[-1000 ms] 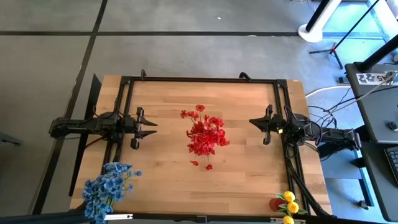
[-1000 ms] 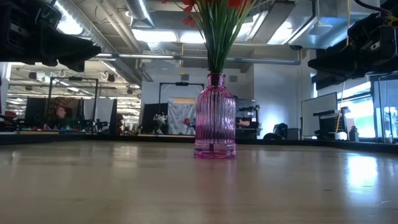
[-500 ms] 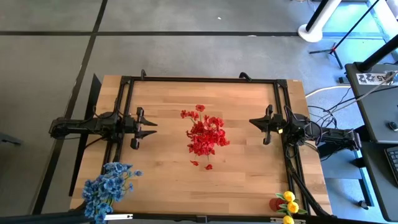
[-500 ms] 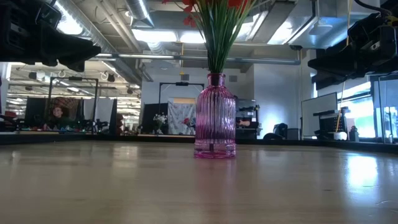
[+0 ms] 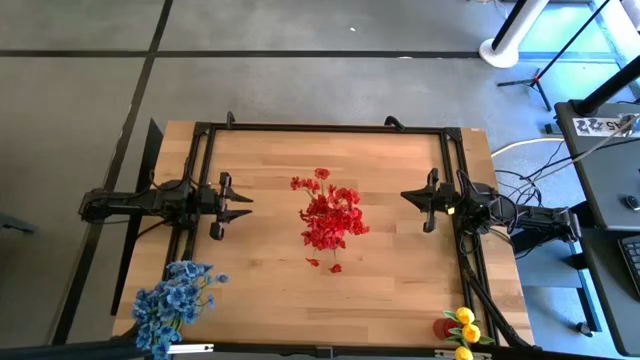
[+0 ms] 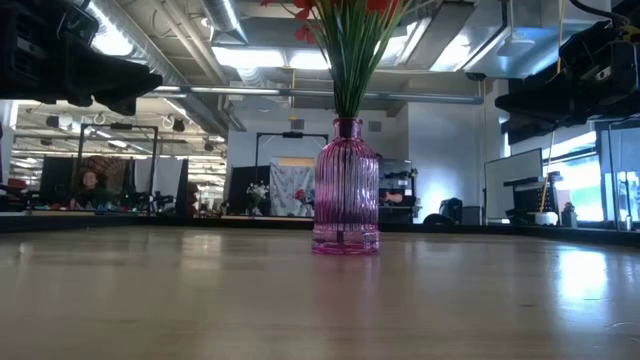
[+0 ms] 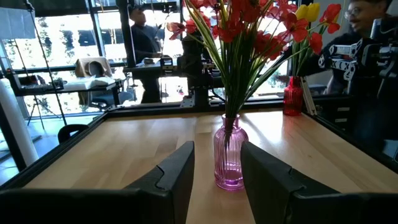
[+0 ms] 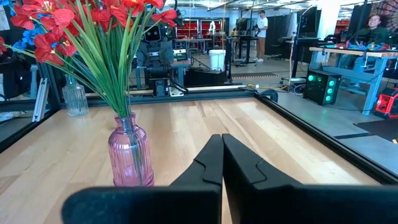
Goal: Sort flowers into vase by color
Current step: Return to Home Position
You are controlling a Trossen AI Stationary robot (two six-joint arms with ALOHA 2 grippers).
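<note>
The red flowers stand with their green stems in a ribbed pink glass vase at the middle of the wooden table. Blue flowers stand in a clear vase at the near left corner. Yellow flowers stand in a red vase at the near right corner. My left gripper waits open at the table's left side, level and pointing at the pink vase. My right gripper waits shut at the right side, pointing level across the table.
A black metal frame runs around the table top. Two small red bits show just on the near side of the red cluster. People show in the room beyond the table. Bare wood lies between each gripper and the pink vase.
</note>
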